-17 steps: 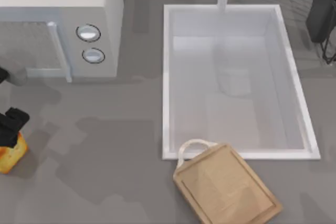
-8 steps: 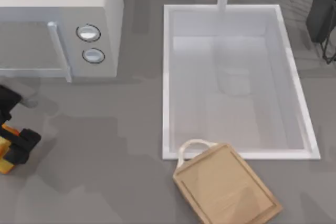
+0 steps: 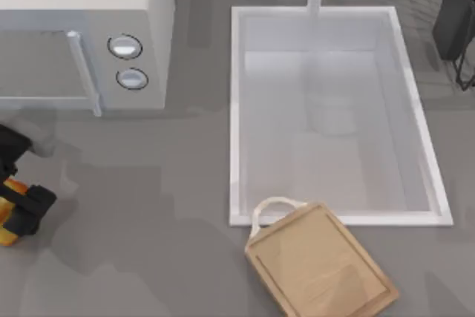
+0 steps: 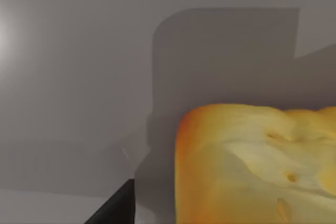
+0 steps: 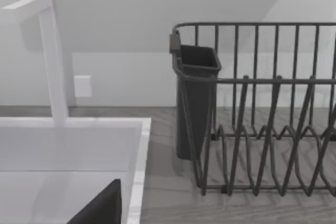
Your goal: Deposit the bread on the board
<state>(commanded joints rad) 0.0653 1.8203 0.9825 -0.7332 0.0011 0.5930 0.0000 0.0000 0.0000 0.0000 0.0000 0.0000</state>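
At the table's far left edge, my left gripper (image 3: 16,202) sits over the bread (image 3: 6,226), an orange-yellow chunk on the grey counter in front of the microwave (image 3: 82,31); whether my fingers pinch it I cannot tell. Toward the middle, the board (image 3: 320,263) lies angled just below the sink (image 3: 236,109), its white loop handle at the sink's rim. My right wrist camera faces the dish rack (image 5: 262,129).

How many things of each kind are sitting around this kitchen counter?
Bread: 1
Cutting board: 1
Microwave: 1
Sink: 1
Faucet: 1
Dish rack: 1
Total: 6
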